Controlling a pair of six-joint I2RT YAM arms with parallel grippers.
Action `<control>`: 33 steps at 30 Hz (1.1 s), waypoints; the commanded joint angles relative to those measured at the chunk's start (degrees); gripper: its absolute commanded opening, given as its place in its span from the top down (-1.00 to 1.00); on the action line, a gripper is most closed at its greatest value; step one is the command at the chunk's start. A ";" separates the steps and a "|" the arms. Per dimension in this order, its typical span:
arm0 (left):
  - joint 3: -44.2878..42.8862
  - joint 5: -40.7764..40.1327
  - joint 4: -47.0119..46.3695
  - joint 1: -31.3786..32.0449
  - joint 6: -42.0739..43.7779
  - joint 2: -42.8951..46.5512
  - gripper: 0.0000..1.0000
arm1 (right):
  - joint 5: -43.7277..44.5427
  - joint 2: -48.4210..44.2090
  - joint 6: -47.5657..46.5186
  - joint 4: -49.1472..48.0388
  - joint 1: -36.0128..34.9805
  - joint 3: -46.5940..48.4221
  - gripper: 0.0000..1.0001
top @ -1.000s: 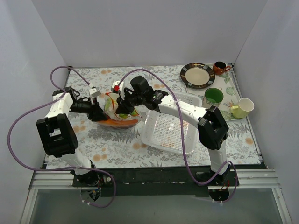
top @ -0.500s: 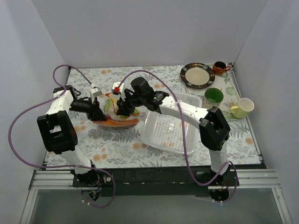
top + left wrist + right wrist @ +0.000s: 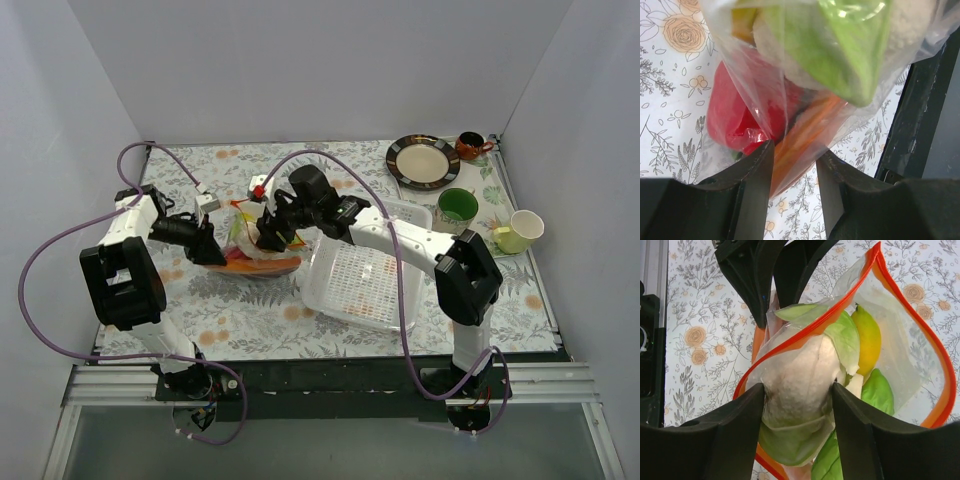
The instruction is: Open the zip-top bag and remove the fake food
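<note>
Hard to see: lower part of the zip-top bag point(image 3: 262, 262) tucked under both arms in the top view; some fake food point(image 3: 825, 45) only blurry colours through crinkly plastic; bag cut off at the top edge of the left wrist view.
Zip-top bag: on the left half of the tabletop point(image 3: 250, 320), just beside the white tray point(image 3: 365, 285); mouth open, orange-red strip in a wide loop.
Inside the bag: pale cabbage point(image 3: 795, 365), yellow piece point(image 3: 867, 337), red pepper point(image 3: 732, 115), orange piece point(image 3: 805, 135).
Left gripper point(image 3: 794, 150): part open, with the bag and the end of the orange piece between its fingers.
Right gripper point(image 3: 797, 390): one finger on each side of the cabbage at the bag mouth; squeezing or not, cannot tell.
Far right corner of the tabletop: plate point(image 3: 423, 161), small brown cup point(image 3: 470, 146), green cup point(image 3: 457, 207), pale yellow cup point(image 3: 518, 231).
</note>
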State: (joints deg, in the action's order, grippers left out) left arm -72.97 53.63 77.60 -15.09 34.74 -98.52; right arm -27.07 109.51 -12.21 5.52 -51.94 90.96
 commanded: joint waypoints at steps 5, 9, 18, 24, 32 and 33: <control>0.46 -3.26 -1.23 0.15 1.12 2.72 0.21 | -2.46 -3.96 1.31 -4.99 1.23 -0.61 -0.23; 0.20 -3.44 -1.40 0.24 1.03 2.63 0.20 | -3.60 -3.17 1.83 -4.99 1.23 -0.08 -0.15; -0.51 -3.70 -0.44 0.68 1.29 3.86 0.18 | -1.32 1.74 3.14 -4.99 2.54 2.73 -0.13; 3.09 -4.76 -1.75 0.85 1.38 5.97 0.17 | 0.97 1.84 15.18 -19.12 8.96 -0.07 -0.12; 9.16 -9.32 -6.32 1.91 -0.02 7.29 0.17 | 1.85 10.18 19.15 -14.50 10.64 14.50 -0.14; 9.68 -9.76 -6.93 2.00 -0.20 6.94 0.18 | 1.93 11.93 19.15 -13.87 10.46 15.56 -0.15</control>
State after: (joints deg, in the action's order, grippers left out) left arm -64.84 46.30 73.91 -13.39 34.68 -93.91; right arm -25.30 117.36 4.25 -8.29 -39.86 99.31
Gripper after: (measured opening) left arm 0.414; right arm 0.568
